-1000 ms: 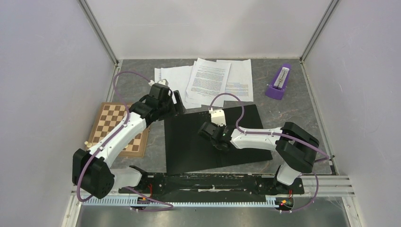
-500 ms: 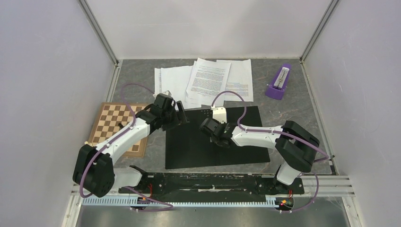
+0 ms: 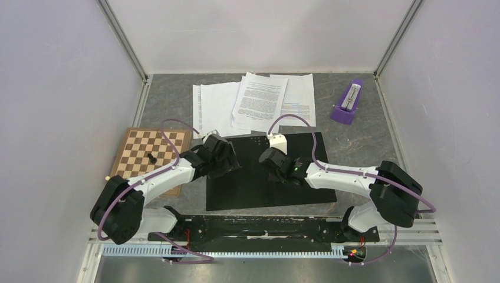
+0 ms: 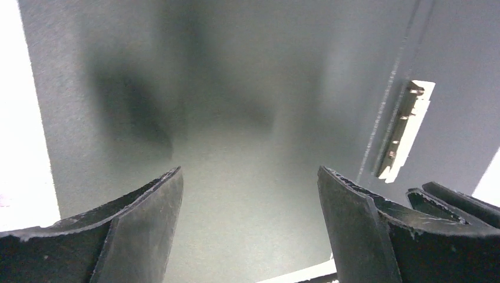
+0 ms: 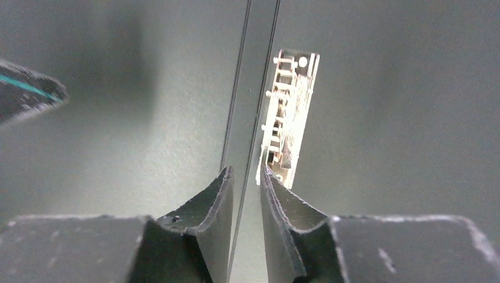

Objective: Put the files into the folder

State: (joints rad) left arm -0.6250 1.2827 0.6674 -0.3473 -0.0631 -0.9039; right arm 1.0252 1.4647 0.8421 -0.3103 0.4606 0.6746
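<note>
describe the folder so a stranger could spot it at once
On the grey table, look at the centre: the folder lies open and flat there. Unlike the white files behind it and the checkered board to its left, it is plain black with a metal spine clip.

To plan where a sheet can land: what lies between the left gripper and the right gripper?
Only the bare black inside of the open folder; no sheet lies between the left gripper and the right gripper. The top external view shows this.
</note>
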